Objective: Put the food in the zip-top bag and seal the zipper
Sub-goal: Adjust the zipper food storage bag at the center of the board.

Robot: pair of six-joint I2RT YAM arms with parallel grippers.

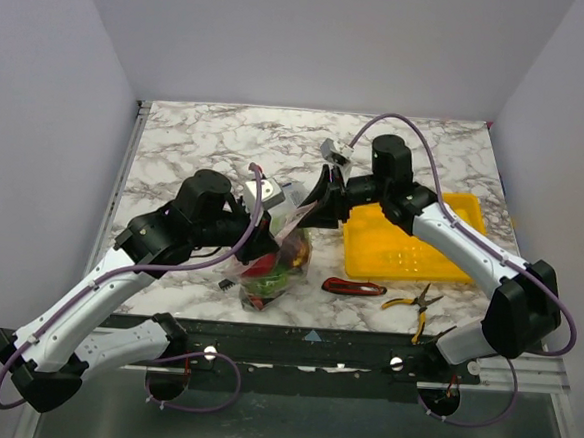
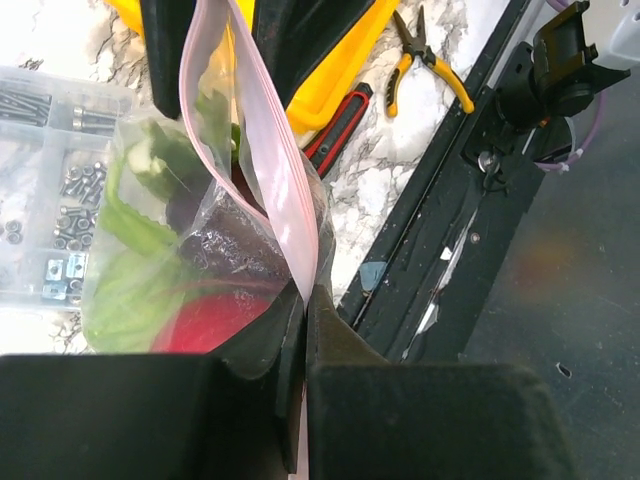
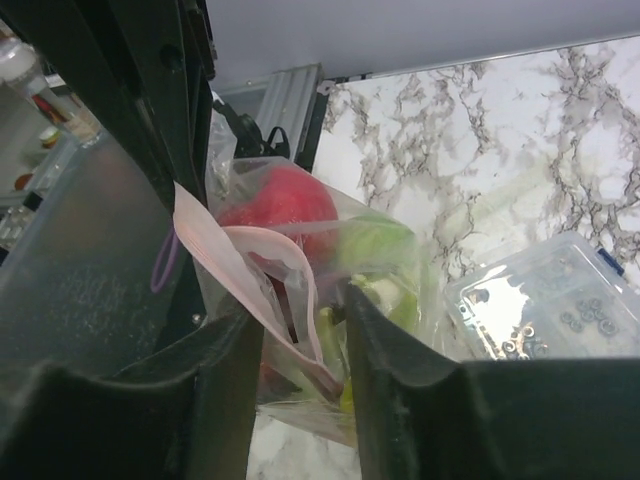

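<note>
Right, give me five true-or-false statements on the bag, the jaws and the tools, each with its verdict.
1. The food is inside the bag. True.
2. The left jaws stand open, clear of the bag. False: they are shut on the zipper.
3. The pliers lie in the tray. False: they lie on the table in front of it, by the knife.
4. The right jaws stand either side of the zipper. True.
5. The zipper is sealed end to end. False: the bag's mouth gapes.
</note>
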